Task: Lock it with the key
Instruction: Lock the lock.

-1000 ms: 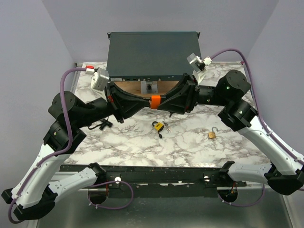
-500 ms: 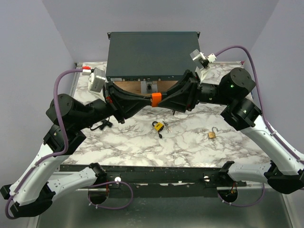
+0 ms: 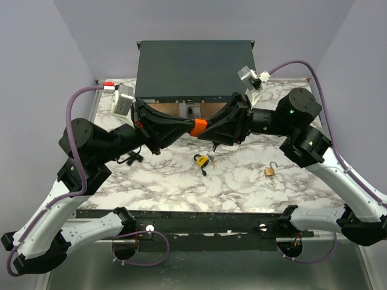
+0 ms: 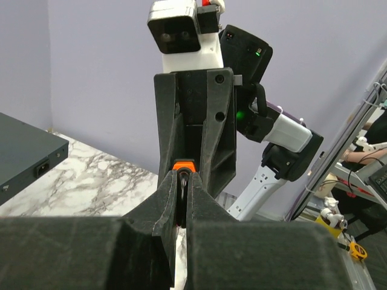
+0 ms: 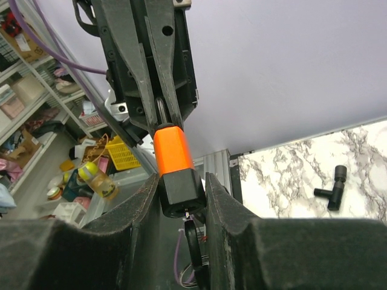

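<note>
Readable text, labels, brands, numbers, signs: none in any view.
- Dark box (image 3: 193, 63), upper centre of the overhead view: marks along its front edge are too small to read.
- Yellow padlock (image 3: 200, 160) and brass padlock (image 3: 270, 172), on the table (image 3: 151, 181): any lettering is too small to tell.
- Orange padlock, centre of the right wrist view: plain surface, nothing legible.

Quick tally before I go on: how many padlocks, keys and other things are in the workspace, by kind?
Padlocks: 3, the yellow padlock, the brass padlock and the orange padlock, held in the air
Keys: at least 2, the key held in the air and the smaller ones by the yellow padlock, too small to count
Boxes: 1, the dark box
Small parts: 1, the black T-shaped part
Total: at least 7
</note>
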Motion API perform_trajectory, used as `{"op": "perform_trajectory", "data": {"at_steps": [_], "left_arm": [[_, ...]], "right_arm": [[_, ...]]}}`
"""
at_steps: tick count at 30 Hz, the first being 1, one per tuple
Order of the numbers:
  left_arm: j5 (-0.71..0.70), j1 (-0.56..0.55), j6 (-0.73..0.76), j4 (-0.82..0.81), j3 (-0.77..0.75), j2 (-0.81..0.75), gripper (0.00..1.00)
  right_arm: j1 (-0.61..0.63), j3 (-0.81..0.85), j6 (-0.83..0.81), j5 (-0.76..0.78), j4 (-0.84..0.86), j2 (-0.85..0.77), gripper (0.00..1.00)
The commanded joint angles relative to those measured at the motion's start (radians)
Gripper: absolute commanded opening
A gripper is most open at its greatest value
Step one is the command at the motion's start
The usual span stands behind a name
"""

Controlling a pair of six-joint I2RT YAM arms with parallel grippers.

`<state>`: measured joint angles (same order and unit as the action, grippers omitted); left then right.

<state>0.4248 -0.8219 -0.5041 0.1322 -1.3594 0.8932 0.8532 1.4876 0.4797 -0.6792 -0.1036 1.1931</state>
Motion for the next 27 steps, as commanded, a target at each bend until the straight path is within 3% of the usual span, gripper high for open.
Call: {"op": "perform_trajectory", "data": {"at_steps": [1, 14, 27], "left_arm": [[0.112, -0.065, -0.035, 0.099, 0.103, 0.094, 0.0], [0.046, -0.125, -0.115, -0.048, 0.31, 0.004, 0.0], [-0.004, -0.187, -0.16, -0.199, 0.43, 0.032, 0.0]], "right_arm": [[0.041, 0.019, -0.022, 0.173, 0.029, 0.071, 0.01], [0.041, 0.053, 0.096, 0.213, 0.244, 0.077, 0.01], [0.041, 0.14, 0.146, 0.206, 0.3, 0.127, 0.01]]}}
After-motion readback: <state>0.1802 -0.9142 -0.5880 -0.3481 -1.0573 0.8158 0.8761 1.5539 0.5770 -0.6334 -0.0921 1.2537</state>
